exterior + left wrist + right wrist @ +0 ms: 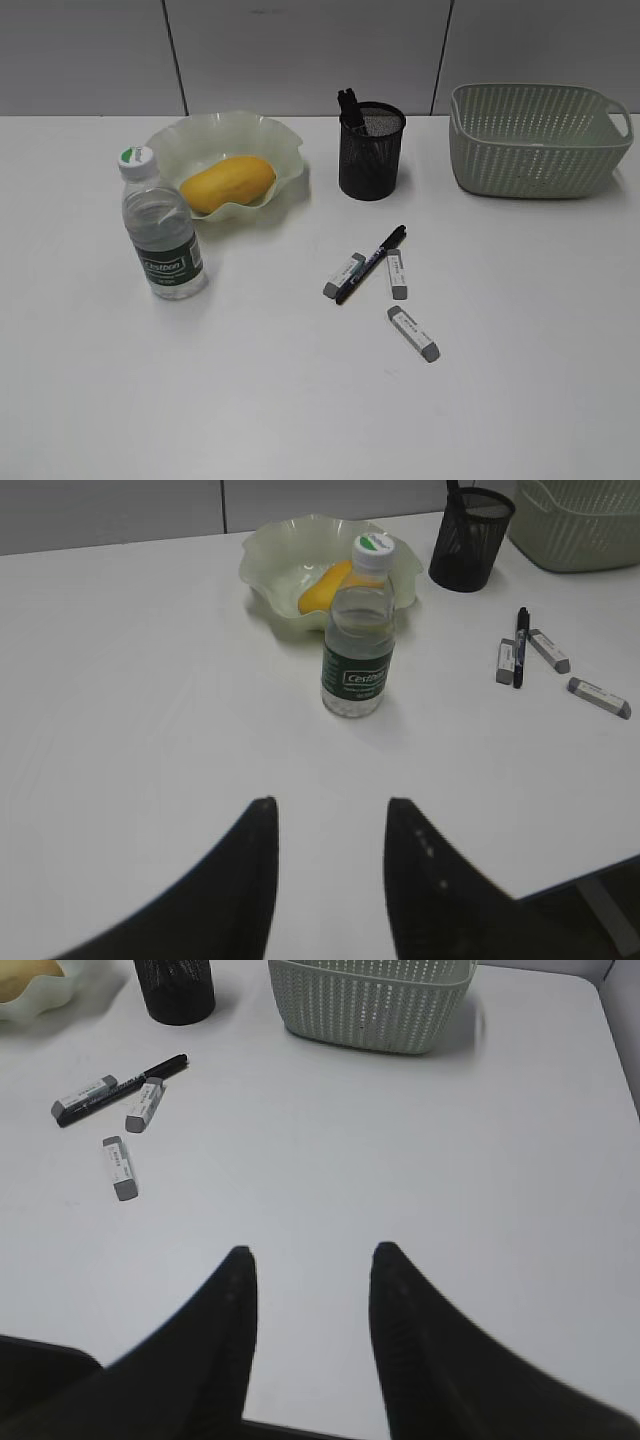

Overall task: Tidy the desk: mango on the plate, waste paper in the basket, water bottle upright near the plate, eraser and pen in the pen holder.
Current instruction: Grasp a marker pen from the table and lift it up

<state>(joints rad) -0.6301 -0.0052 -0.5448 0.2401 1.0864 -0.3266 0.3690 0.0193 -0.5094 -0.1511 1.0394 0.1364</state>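
Observation:
The mango [227, 183] lies in the wavy green plate [280, 135]. The water bottle [162, 228] stands upright in front left of the plate; it also shows in the left wrist view [358, 645]. A black pen [371, 263] lies on the desk [300, 400] among three grey erasers [344, 275] [397, 273] [413, 333]. The black mesh pen holder [370, 152] has a dark item in it. The green basket [535, 140] stands at the back right. No waste paper is visible. My left gripper [328, 805] and my right gripper [309, 1252] are open, empty, well above the desk top.
Grey wall panels run behind the desk. The desk's front edge shows in both wrist views, with its right edge [618, 1050] in the right wrist view. The basket's inside is partly hidden from these views.

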